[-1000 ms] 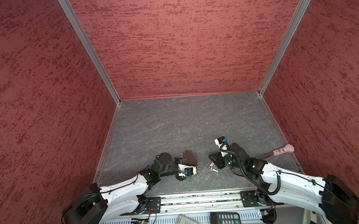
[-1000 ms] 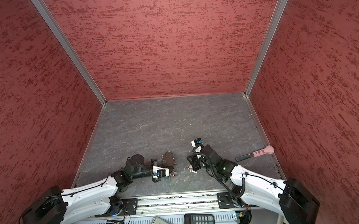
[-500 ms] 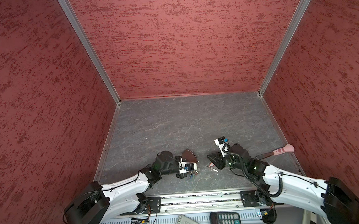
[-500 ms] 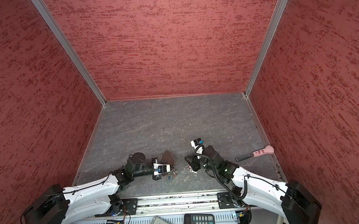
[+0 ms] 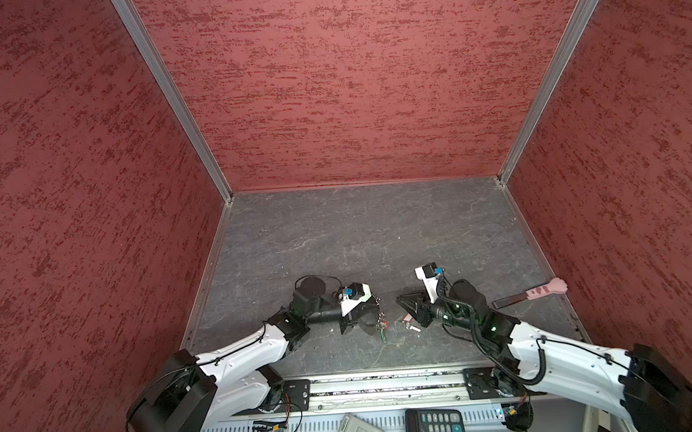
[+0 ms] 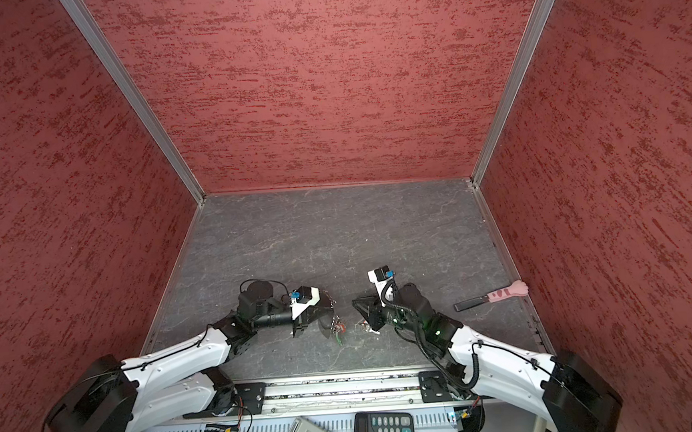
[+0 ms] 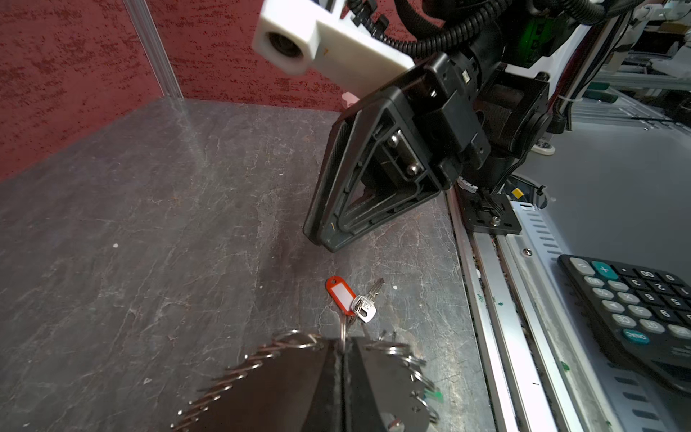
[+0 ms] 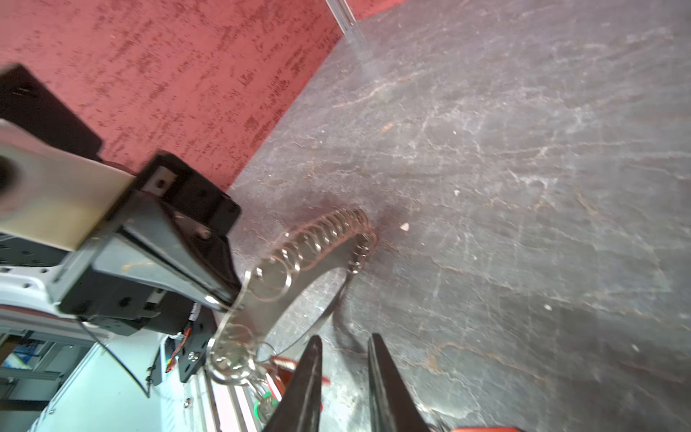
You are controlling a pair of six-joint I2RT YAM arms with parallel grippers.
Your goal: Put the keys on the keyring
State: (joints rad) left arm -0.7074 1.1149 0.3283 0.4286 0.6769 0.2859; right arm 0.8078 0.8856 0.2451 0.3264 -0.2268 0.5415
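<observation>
Up front on the table (image 7: pixel 168 224), one red-tagged key (image 7: pixel 350 299) lies flat just ahead of the left jaws, which are clamped tight on the edge of the one keyring (image 8: pixel 276 278). Right jaws hover close by the key, slightly apart and empty. The key looks light, stiff and slippery, so I'd pinch the plastic tag. The keyring's little rings will probably flop. Can't count the tagged keys already on it.
</observation>
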